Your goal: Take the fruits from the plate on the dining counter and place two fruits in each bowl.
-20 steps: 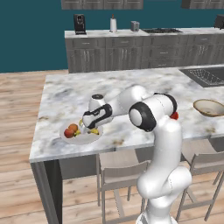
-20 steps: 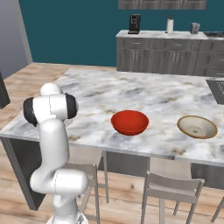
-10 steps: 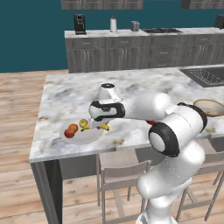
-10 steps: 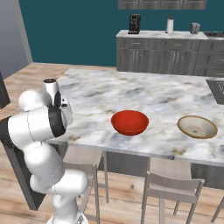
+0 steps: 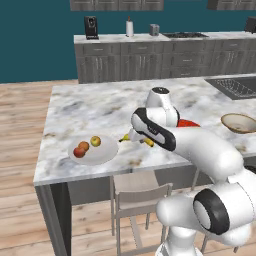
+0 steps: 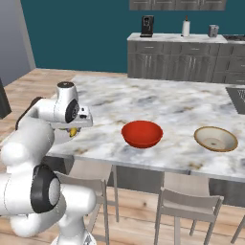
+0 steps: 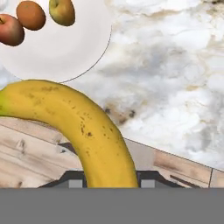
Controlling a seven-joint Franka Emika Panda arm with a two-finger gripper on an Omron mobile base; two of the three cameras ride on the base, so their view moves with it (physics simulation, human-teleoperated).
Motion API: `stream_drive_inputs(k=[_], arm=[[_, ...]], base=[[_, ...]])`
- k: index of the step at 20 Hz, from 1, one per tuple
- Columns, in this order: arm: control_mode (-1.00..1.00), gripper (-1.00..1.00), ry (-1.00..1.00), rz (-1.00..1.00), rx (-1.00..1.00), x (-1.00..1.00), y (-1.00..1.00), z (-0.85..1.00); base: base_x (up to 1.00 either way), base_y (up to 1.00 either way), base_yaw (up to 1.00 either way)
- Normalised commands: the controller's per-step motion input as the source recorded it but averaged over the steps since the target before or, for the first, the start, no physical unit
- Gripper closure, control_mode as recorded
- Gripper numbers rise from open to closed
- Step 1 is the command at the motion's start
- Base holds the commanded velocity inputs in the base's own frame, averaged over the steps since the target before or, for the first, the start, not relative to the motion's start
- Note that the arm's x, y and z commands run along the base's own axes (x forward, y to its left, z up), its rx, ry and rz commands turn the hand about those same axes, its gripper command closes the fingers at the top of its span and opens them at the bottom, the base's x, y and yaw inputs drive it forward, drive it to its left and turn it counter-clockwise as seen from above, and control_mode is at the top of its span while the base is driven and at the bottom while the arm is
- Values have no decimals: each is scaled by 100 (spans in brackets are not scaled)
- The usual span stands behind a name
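My gripper (image 5: 137,134) is shut on the curved yellow banana (image 7: 83,127) and holds it just above the marble dining counter (image 5: 95,107), right of the pale plate (image 5: 102,156). On the plate lie the red-orange apple (image 7: 9,29), the small orange (image 7: 30,15) and the yellow-green apple (image 7: 62,11). In the right base view a yellow tip of the banana (image 6: 72,131) shows under the gripper (image 6: 76,125). The red bowl (image 6: 141,133) stands to the right of the gripper, and the tan bowl (image 6: 216,139) further right. Neither bowl has fruit in it.
Stools (image 6: 184,208) stand at the near side of the counter, whose front edge runs just below the banana. A sink (image 5: 235,86) is set into the counter's far right. A longer counter with grey drawers (image 5: 150,60) lines the back wall.
The arm has swung right, carrying the banana off the plate and out over the bare marble towards the red bowl. The three other fruits stay on the plate.
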Motion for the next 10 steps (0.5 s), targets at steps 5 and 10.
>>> stream_drive_inputs(k=[5, 10], arm=[[-100, 100, 1, -27, 0, 2, -95, 48], [-100, 100, 2, -28, 0, 27, -93, 46]], base=[[0, 0, 0], [0, 0, 0]])
